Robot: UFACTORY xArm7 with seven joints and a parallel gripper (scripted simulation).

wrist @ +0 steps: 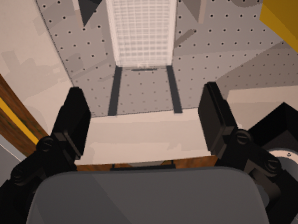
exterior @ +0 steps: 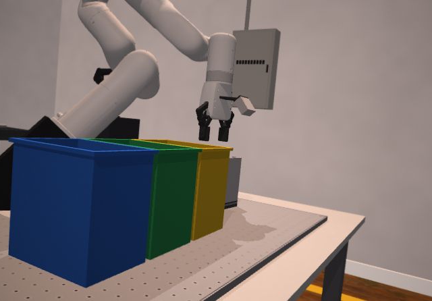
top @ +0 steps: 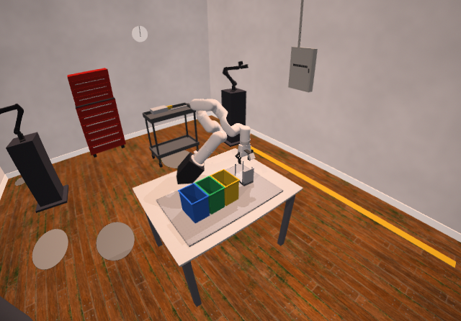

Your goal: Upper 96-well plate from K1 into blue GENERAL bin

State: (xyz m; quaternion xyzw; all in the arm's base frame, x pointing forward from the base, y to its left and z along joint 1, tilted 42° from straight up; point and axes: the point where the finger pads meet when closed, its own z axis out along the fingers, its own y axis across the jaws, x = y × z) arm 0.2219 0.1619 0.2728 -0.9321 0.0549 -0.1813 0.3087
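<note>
A workshop-like robotics lab is showing here: far behind the end effector [top: 245,157] a red tool chest [top: 96,111] is standing by the wall, a metal cart [top: 169,113] is sitting nearer, camera arms on black pedestals [top: 34,170] are watching, and a yellow floor line [top: 352,206] is running alongside.

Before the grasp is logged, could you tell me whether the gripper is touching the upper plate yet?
Apart. In the exterior view the open gripper hangs above the bins' rims, with wall showing beneath its fingertips; the plate lies well below in the wrist view.
</note>
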